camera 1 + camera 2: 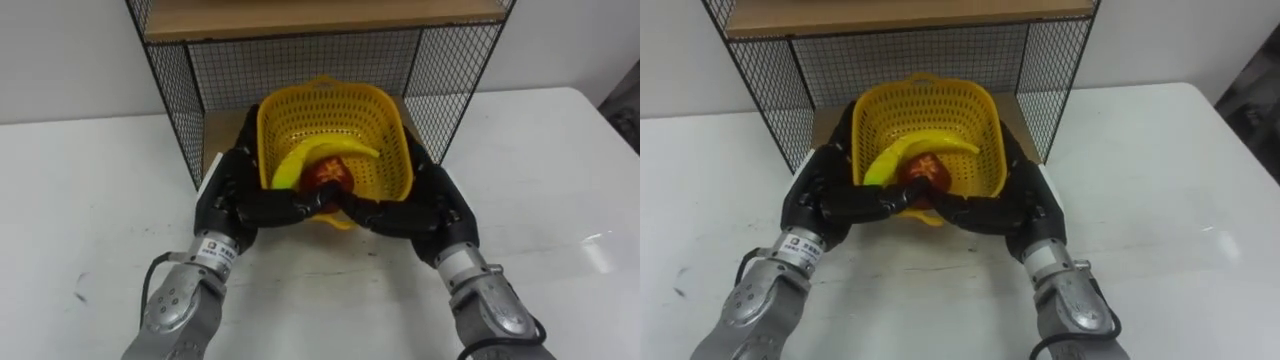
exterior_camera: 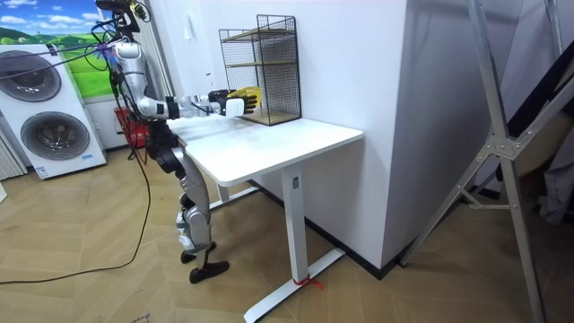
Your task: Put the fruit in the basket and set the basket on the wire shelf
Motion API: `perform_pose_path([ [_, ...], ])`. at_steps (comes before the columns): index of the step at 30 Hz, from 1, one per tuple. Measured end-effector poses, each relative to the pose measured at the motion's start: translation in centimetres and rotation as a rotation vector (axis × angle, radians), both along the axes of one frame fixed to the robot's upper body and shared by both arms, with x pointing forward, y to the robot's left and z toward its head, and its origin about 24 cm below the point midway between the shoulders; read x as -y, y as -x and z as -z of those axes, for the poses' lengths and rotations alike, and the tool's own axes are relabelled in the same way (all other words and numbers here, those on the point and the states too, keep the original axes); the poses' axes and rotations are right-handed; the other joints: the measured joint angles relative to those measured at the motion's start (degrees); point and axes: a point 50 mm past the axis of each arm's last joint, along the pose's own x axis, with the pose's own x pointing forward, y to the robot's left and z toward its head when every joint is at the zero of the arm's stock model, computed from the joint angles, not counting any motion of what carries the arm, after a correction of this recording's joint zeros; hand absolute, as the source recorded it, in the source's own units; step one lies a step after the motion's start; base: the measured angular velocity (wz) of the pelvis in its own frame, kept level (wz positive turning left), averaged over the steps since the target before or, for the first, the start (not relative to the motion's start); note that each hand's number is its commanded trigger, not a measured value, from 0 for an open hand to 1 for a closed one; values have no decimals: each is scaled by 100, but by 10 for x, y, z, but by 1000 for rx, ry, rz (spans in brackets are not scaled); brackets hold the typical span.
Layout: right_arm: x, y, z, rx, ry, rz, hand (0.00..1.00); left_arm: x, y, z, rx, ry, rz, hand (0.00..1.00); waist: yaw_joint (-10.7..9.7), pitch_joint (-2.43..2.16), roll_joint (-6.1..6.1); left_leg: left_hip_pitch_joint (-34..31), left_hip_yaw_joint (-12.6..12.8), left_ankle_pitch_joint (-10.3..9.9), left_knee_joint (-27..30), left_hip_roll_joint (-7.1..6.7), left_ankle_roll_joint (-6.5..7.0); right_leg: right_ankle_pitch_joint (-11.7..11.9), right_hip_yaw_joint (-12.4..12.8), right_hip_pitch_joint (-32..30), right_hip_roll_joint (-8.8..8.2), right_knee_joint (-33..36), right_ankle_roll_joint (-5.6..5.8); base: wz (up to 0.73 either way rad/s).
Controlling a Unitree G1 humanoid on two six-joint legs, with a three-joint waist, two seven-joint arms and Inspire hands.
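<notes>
A yellow plastic basket sits at the mouth of the lower level of the black wire shelf, partly inside it. A yellow banana and a red apple lie in the basket. My left hand clasps the basket's left side and my right hand its right side. The fingers of both curl round the near wall and meet in front. In the room view I stand at the white table with both arms stretched toward the shelf.
A wooden board forms the shelf level right above the basket. The wire side walls stand close on both sides of it. White tabletop spreads left and right of the shelf. Washing machines stand behind me.
</notes>
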Motion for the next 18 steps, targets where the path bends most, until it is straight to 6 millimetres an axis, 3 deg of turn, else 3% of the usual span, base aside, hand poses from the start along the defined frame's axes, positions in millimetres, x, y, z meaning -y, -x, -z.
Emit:
perform_pose_path([
  [3,0,-1,0,-2,-28,9,0,0,-4,-5,19,-7,3,0,10,14,-20,121,1,62,-145,1,-20,53,-19,107,11,-128,-16,0],
  [7,-3,-15,5,-37,-53,21,0,-1,-10,-8,33,-40,1,0,5,91,-128,150,0,80,-186,53,-52,119,-105,177,58,-245,-65,0],
  [18,-7,-52,-14,-23,-45,89,0,9,-50,-7,-29,-59,-13,0,151,121,-81,277,12,156,-331,90,-82,324,-157,418,112,-659,-82,-1],
])
